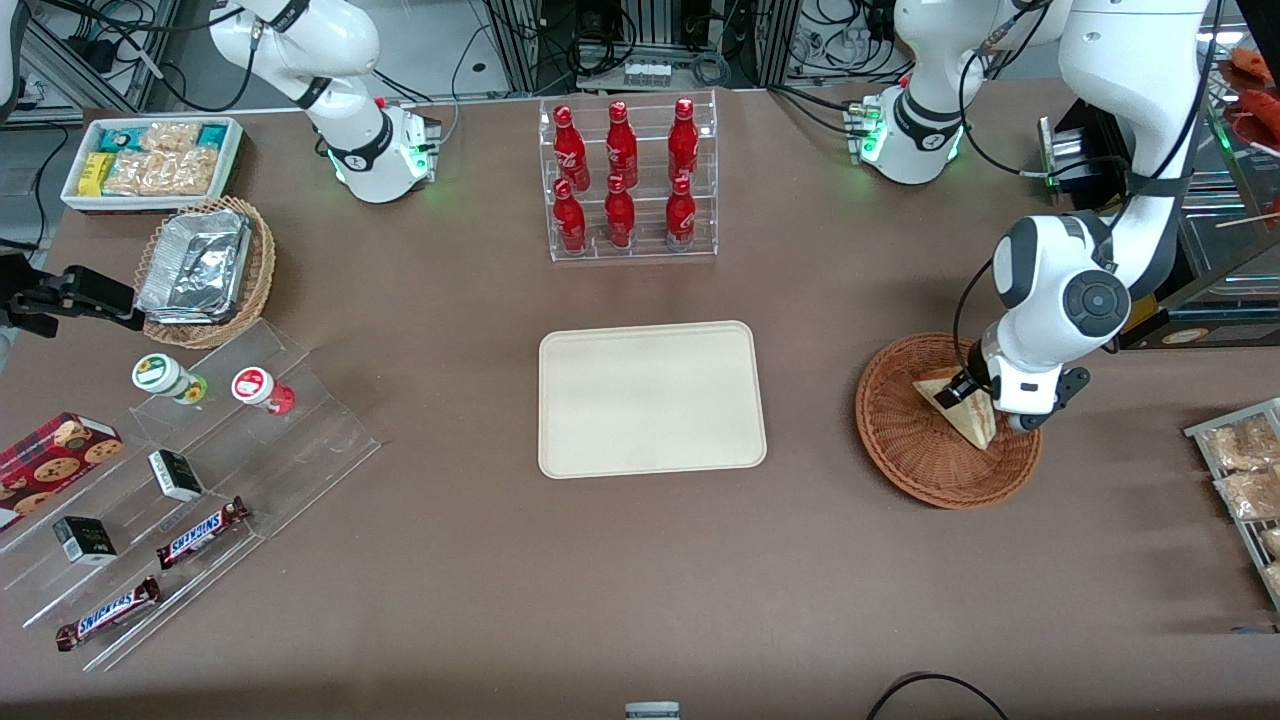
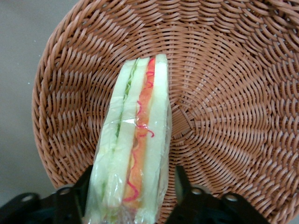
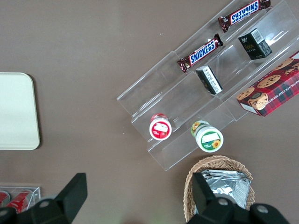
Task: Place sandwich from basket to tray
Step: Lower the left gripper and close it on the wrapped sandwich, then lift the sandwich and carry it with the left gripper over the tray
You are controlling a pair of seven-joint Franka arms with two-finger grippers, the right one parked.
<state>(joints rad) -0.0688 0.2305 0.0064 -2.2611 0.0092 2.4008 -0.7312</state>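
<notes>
Gripper (image 2: 133, 193) lowered into basket (image 1: 905, 440); jaws set either side of sandwich (image 2: 135, 140), closing on it at wrapped end. Sandwich stood on edge inside basket, filling layers shown upward. Tray (image 1: 651, 397) laid flat on counter (image 1: 640, 580), well apart from basket.

We read "SNICKERS" on two candy bars (image 1: 203, 533) (image 1: 108, 612) lying on the clear stepped rack (image 1: 190, 480) toward the parked arm's end of the desk; same word legible on both bars in the right wrist view (image 3: 200, 52) (image 3: 245, 12). Red bottles (image 1: 620, 175) in the clear stand carry white script, too small to read. Cup lids, small black boxes, cookie box: print not legible. No numbers or signs readable.
</notes>
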